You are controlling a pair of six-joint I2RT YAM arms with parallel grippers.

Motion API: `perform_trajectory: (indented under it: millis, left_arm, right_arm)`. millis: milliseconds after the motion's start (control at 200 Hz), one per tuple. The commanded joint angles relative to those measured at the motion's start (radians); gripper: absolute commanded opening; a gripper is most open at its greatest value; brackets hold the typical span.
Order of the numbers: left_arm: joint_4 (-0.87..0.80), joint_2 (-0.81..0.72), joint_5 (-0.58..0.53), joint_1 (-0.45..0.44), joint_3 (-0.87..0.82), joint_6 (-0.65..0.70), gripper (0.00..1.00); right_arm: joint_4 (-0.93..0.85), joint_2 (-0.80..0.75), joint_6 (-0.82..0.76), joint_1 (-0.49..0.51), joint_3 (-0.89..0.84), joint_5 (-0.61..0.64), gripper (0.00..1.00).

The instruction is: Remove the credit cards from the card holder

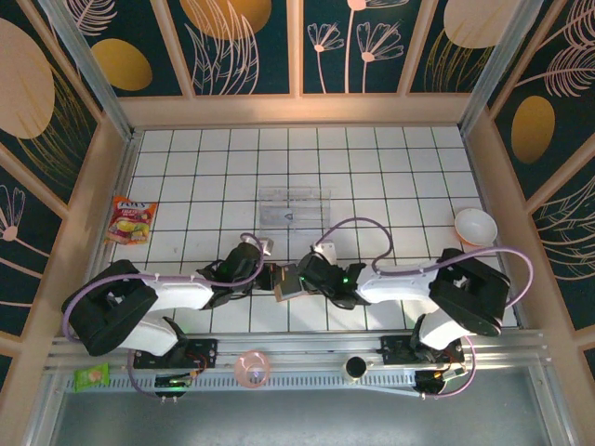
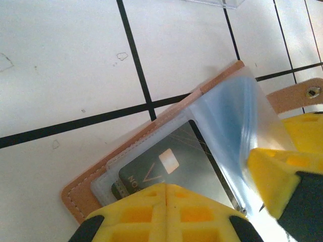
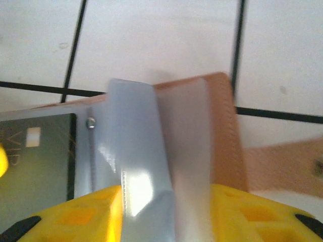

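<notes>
The tan card holder (image 1: 282,282) lies open on the tiled table between both grippers. Its clear sleeves (image 2: 237,116) stand up from the spine. A black credit card (image 2: 176,166) with a pale chip sits in the flat sleeve, its near edge under my left gripper (image 2: 166,194), which is shut with its tips pressed together. Whether it pinches the card I cannot tell. My right gripper (image 3: 166,201) is open, and the raised sleeves (image 3: 136,141) stand between its fingers. The tan cover (image 3: 222,131) lies flat behind them, and the black card (image 3: 35,161) lies flat to their left.
A clear plastic tray (image 1: 294,206) stands farther back at the centre. A red-yellow snack packet (image 1: 131,220) lies at the left, and a white bowl (image 1: 475,226) at the right. The holder's strap with its snap (image 2: 298,96) lies flat beside it. Wooden walls ring the table.
</notes>
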Motion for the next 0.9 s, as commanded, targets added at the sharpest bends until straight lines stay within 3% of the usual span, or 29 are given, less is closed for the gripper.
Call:
perform_trajectory:
  millis: [0, 260, 420, 611, 791, 896]
  left_arm:
    - [-0.076, 0.017, -0.041, -0.001, -0.003, 0.035, 0.00]
    - [-0.094, 0.023, -0.037, -0.001, 0.045, 0.069, 0.00]
    - [-0.112, 0.010, -0.027, -0.002, 0.068, 0.081, 0.00]
    - [-0.126, 0.011, -0.029, -0.001, 0.085, 0.088, 0.00]
    - [-0.137, 0.015, -0.039, -0.001, 0.097, 0.098, 0.00]
    - [-0.138, 0.026, -0.044, -0.001, 0.109, 0.106, 0.00]
  right_arm:
    - [-0.160, -0.063, 0.065, -0.028, -0.054, 0.111, 0.47]
    - [-0.243, -0.303, 0.019, -0.065, -0.073, 0.138, 0.46]
    - [-0.085, -0.435, -0.209, -0.080, -0.031, -0.146, 0.35]
    - [0.067, -0.285, -0.268, -0.089, 0.027, -0.448, 0.17]
    - [0.111, -0.142, -0.191, -0.146, -0.002, -0.445, 0.00]
    - [0.124, -0.111, -0.131, -0.185, -0.058, -0.428, 0.00]
